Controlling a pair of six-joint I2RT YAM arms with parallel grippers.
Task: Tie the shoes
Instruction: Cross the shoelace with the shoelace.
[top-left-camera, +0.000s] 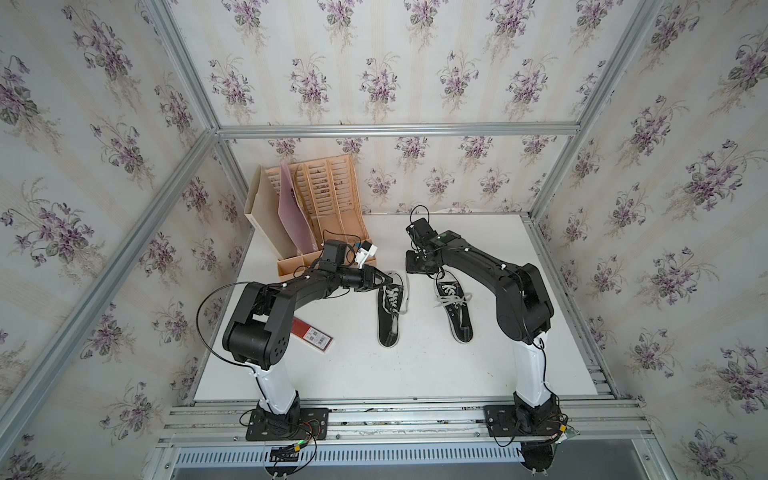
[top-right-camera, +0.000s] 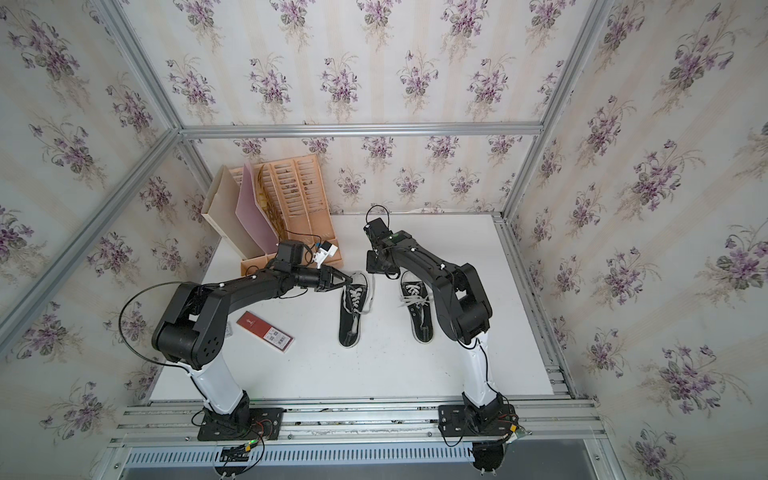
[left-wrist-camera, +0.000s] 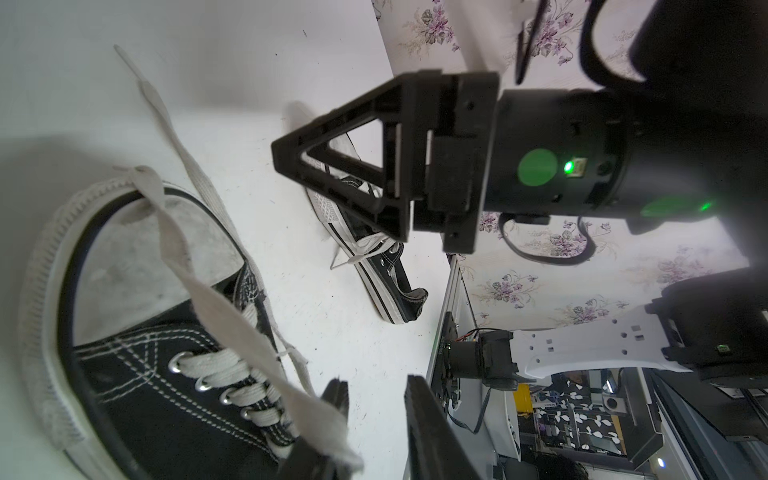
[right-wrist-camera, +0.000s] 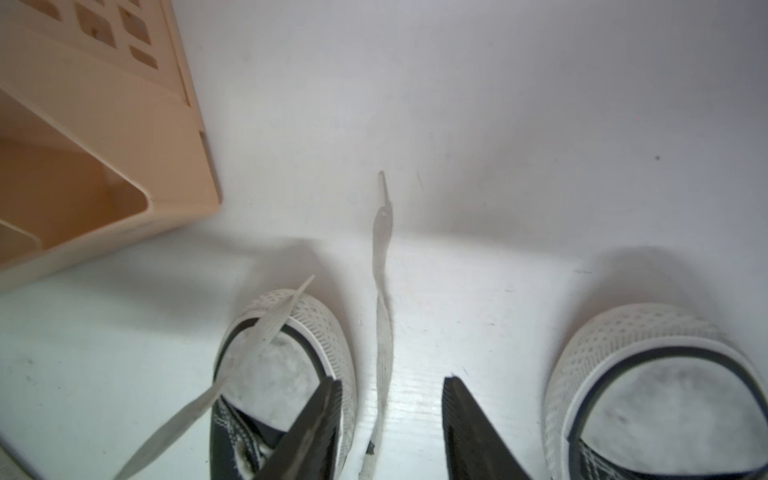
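Red box (top-left-camera: 313, 334) lies flat on white table (top-left-camera: 415, 374), nearest the bases, beside left arm. Shoes sit mid-table, side by side, apart, heels toward bases, toes toward back wall: left shoe (top-left-camera: 389, 320), right shoe (top-left-camera: 457, 316). Laces are untied on left shoe only. Left gripper (left-wrist-camera: 376, 386) is at left shoe's toe, jaws parted, nothing clamped. One lace (left-wrist-camera: 203, 299) drapes over the toe cap and lies against one finger. Right gripper (right-wrist-camera: 390, 382) hangs over the gap between toe caps, jaws apart, empty. Second lace (right-wrist-camera: 384, 324) lies flat on table below it. Beige file organizer (top-left-camera: 320, 208) stands at back, left side.
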